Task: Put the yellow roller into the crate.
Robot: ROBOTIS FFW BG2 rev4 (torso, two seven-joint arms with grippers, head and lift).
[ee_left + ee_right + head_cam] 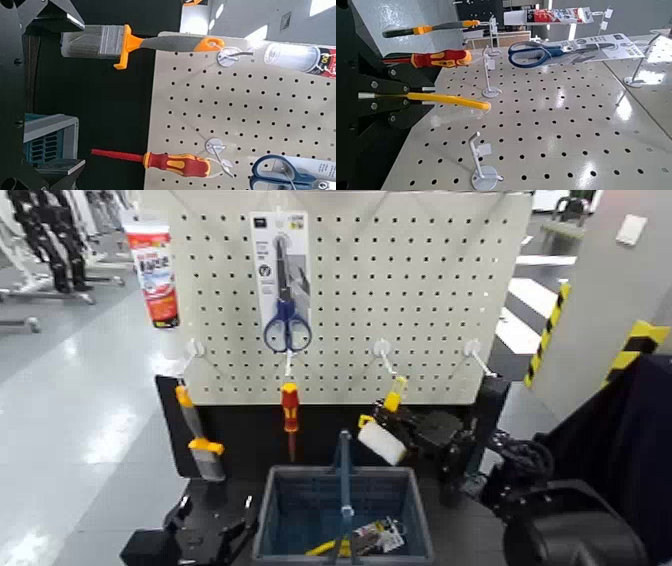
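Note:
The yellow roller hangs in the air in front of the pegboard, white fuzzy cylinder low and yellow handle pointing up towards a white peg. My right gripper is shut on it from the right, and the right wrist view shows the fingers clamped on the handle. The blue-grey crate stands just below, its tall middle handle left of the roller. My left gripper rests low at the crate's left, jaws apart and empty.
On the pegboard hang a red-and-yellow screwdriver, an orange-handled brush, blue scissors in a pack and a tube. Some tools lie inside the crate. Bare white pegs stick out on the right.

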